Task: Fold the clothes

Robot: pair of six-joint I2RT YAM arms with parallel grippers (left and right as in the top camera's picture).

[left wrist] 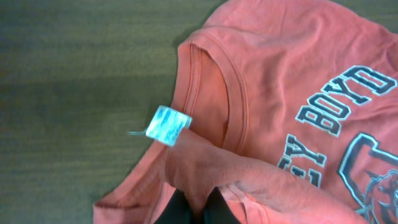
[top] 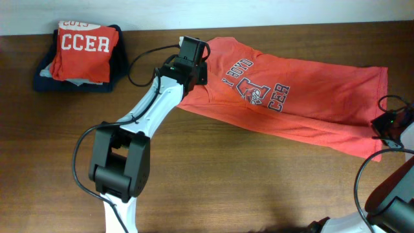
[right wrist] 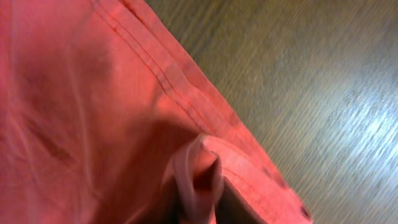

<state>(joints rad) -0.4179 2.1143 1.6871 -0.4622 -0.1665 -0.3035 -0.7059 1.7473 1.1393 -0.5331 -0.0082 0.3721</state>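
**A claw at each end:** The left claw (left wrist: 194, 210) is clamped on a raised pinch of orange cloth just below the collar (left wrist: 214, 81) of a T-shirt (top: 304, 97). Its dark fingertips show on either side of the ridge at the bottom of the wrist view. A pale label (left wrist: 168, 126) sticks out from the neckline just beside the grip.

At the garment's far end, the right claw (top: 386, 124) appears to be letting go of a bunched fold at the stitched hem (right wrist: 180, 78), though its own camera shows cloth and not the fingers themselves.

Between the two claws the T-shirt lies on the table (top: 259, 194) as a long band running from upper left to lower right. Its lettering (top: 255, 87) faces up and no sleeves are in sight, which suggests the sides are being turned in. A pile of folded clothes (top: 81, 52) sits well apart in the table's top-left corner.

With a claw at each end, the step looks to be laying down a lengthwise side fold and letting go. To do that well, both claws should open gently and the cloth should be left smooth so the turned-in layers do not slide. The folded side should come down so its edge lies straight along the band. Each pinch is small, so a fast move could pull a layer free.
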